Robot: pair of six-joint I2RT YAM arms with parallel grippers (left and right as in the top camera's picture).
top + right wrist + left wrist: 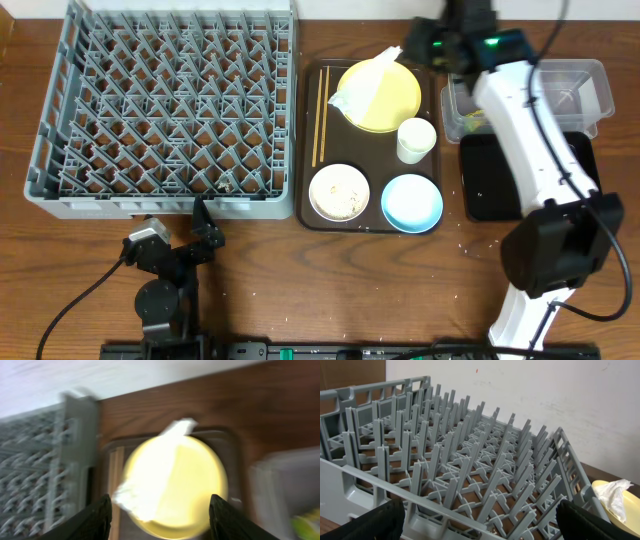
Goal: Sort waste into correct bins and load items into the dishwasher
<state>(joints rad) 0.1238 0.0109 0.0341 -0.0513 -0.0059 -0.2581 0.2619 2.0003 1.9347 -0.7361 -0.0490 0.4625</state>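
Hovering upper middle of the frame, the right claw (160, 512) is part open, empty, above the napkin (362, 85) on the yellow plate (398, 108); sorting waste seems the step, so next it must drop and pinch. Left claw (480, 517) sits open.

The dish rack (165, 105) on the left is plain grey, its pegs forming a regular grid. The tabletop (330, 290) is reddish-brown wood grain. The serving tray (350, 148) is dark brown, the plate (395, 105) yellow, the napkin (362, 85) white, the cup (416, 140) white, one bowl (339, 192) white, the other bowl (412, 203) light blue, the chopsticks (322, 115) pale wood. On the right, the tub (590, 80) is clear and the shallow tray (485, 185) black.
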